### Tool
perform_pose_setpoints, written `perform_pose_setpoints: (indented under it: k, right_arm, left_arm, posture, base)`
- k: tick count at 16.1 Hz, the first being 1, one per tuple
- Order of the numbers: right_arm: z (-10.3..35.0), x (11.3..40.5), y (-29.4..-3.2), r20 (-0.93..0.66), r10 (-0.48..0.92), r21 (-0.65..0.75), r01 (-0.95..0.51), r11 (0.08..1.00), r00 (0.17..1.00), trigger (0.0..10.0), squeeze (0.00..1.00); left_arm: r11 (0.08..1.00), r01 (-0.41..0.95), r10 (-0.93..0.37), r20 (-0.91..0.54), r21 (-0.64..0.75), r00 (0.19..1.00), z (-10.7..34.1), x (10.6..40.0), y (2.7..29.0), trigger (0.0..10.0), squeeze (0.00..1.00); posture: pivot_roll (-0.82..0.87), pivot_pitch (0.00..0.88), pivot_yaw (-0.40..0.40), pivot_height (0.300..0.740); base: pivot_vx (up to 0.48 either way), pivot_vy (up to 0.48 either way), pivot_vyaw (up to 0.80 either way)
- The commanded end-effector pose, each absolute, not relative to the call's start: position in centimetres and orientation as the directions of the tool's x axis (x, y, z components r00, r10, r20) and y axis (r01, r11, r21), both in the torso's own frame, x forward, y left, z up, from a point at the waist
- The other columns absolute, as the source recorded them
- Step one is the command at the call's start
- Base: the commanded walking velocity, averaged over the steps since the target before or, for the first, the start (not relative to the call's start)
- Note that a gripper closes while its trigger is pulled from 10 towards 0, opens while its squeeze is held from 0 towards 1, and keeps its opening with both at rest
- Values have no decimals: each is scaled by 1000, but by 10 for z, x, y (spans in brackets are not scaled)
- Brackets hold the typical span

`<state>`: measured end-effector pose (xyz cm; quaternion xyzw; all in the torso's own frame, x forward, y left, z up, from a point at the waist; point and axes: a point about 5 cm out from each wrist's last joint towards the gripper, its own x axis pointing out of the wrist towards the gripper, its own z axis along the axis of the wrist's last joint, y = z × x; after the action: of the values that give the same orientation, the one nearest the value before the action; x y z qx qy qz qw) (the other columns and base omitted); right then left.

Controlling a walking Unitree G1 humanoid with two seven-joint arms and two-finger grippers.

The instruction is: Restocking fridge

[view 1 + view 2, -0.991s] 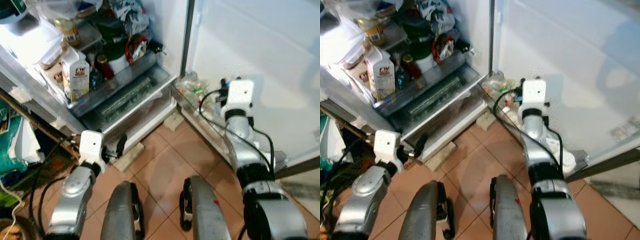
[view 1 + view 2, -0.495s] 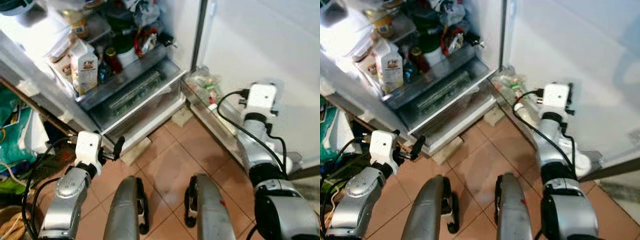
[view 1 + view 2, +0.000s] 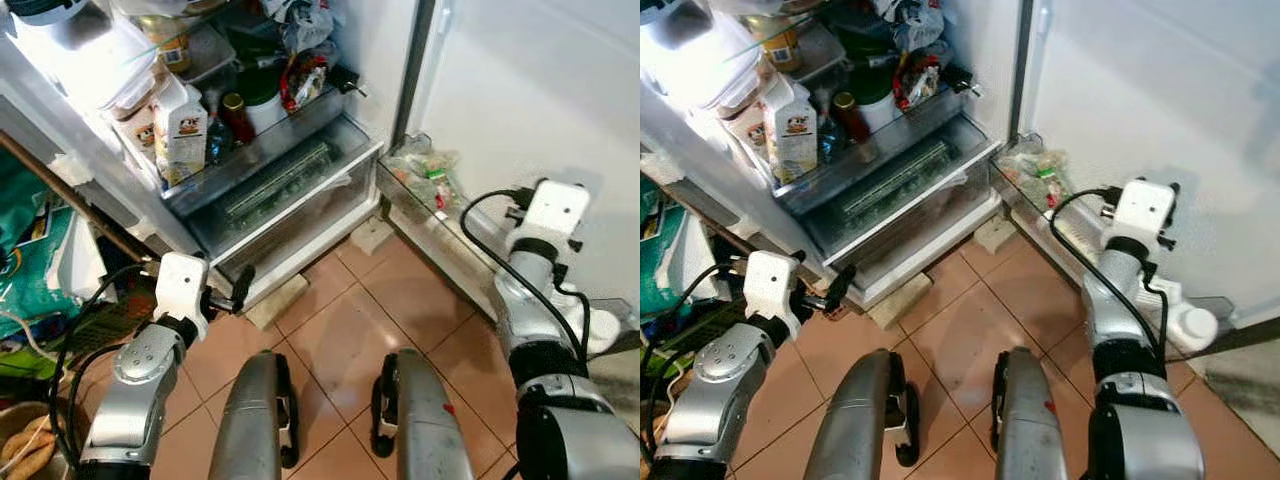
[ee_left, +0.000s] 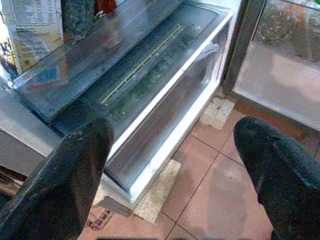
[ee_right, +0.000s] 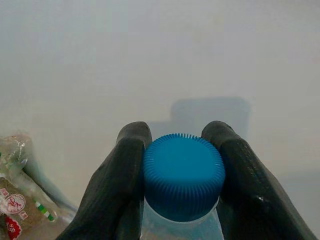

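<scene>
Two claws at open fridge (image 3: 300,190).
Right claw (image 5: 181,150) grips bottle (image 5: 182,175) by door (image 3: 530,90); left claw (image 4: 172,165) spread wide, empty.

You're in a home kitchen: an open fridge (image 3: 330,150) crammed with food, a milk carton (image 3: 183,130) on its shelf, terracotta floor tiles (image 3: 350,330) below.

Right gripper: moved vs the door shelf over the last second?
Yes. The right gripper, shut on the blue-capped bottle, has drawn back from the door shelf's bagged food toward the robot.
</scene>
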<state>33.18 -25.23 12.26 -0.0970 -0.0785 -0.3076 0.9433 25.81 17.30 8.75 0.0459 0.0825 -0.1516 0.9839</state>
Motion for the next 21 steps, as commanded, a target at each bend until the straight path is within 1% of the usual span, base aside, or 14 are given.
perform_pose_setpoints:
  k: [1,3,5,7,10,13,15,18,21]
  right_arm:
    - [81,310,-269,16,-664,-184,655,733,748,10000,1000]
    - [81,306,-277,11,-688,-198,676,710,726,10000,1000]
    - [85,306,-278,31,-685,-197,676,710,728,10000,1000]
    - [98,311,-280,111,-635,-233,641,732,765,10000,1000]
    - [120,316,-281,213,-579,-261,616,743,787,10000,1000]
    - [139,319,-276,296,-500,-276,574,771,814,10000,1000]
    - [154,318,-268,350,-417,-289,521,803,839,10000,1000]
    - [164,312,-261,378,-350,-304,473,827,857,10000,1000]
    - [172,307,-257,395,-312,-329,450,830,864,10000,1000]
  left_arm:
    - [948,308,-286,-215,76,934,80,255,178,10000,0]
    - [944,320,-297,-211,82,931,81,259,176,10000,0]
    - [943,323,-301,-211,83,930,82,262,176,10000,0]
    - [941,327,-305,-207,84,930,82,265,174,10000,0]
    - [941,328,-307,-200,85,931,82,268,173,10000,0]
    - [944,319,-299,-192,83,935,82,270,173,10000,0]
    - [952,297,-280,-185,72,942,80,273,171,10000,0]
    - [957,283,-266,-188,68,945,77,276,167,10000,0]
    - [957,285,-272,-176,53,946,75,280,159,10000,0]
  posture:
    - [157,279,125,651]
    - [149,272,131,651]
    - [143,268,133,651]
    - [134,258,136,651]
    - [124,242,131,651]
    - [103,217,117,651]
    - [77,195,99,651]
    - [42,170,80,651]
    - [11,149,62,651]
  base:
    - [0,0,0]
    - [0,0,0]
    - [0,0,0]
    - [0,0,0]
    - [0,0,0]
    - [0,0,0]
    - [0,0,0]
    - [0,0,0]
    - [0,0,0]
